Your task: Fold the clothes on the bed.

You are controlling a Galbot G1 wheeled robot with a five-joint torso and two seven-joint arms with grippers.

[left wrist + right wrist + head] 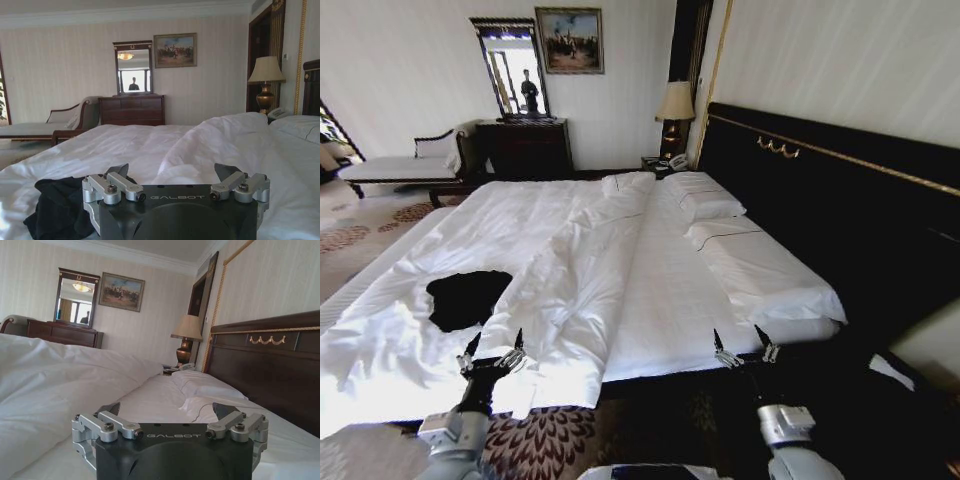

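Left claw (pixel 492 349), spread wide, hangs just short of the crumpled shirt (pixel 466 298), probably nearer than the spread right claw (pixel 744 346).

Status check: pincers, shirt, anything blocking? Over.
Left pincer open, at bed edge near black shirt. Right pincer open, empty. Shirt crumpled, unfolded. Bunched duvet beside it.

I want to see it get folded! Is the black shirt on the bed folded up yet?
Not folded. The black shirt lies in a rumpled, uneven heap on the bed's white duvet, with no straight edges or neat layers.
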